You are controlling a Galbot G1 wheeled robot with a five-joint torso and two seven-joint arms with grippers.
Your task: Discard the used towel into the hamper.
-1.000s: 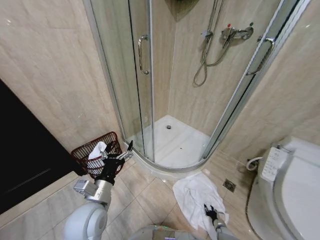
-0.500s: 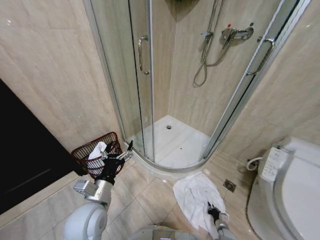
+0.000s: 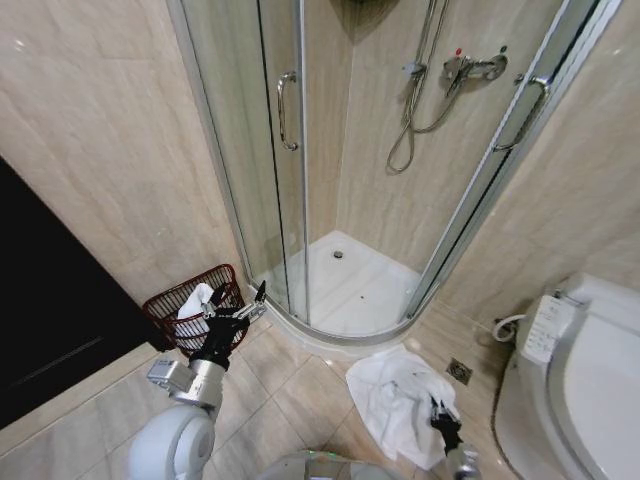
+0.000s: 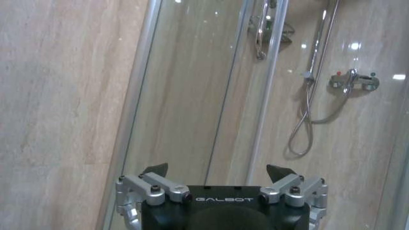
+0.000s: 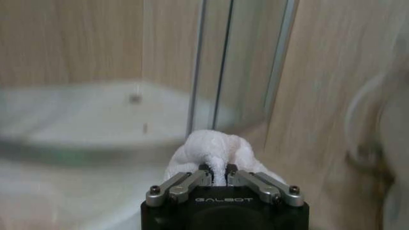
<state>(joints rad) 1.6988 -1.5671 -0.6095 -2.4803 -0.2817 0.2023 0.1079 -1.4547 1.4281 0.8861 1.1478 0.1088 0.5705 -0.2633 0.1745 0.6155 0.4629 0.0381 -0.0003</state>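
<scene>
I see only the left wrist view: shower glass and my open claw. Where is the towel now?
Observer: A white towel lies on the floor tiles before the shower; the right claw is at it.
Operator: Is it gripped?
Observer: Yes, the right wrist view shows the right claw shut on a fold of towel.
Operator: And the hamper?
Observer: The hamper stands by the wall, just behind your left claw, with something white already inside.
</scene>
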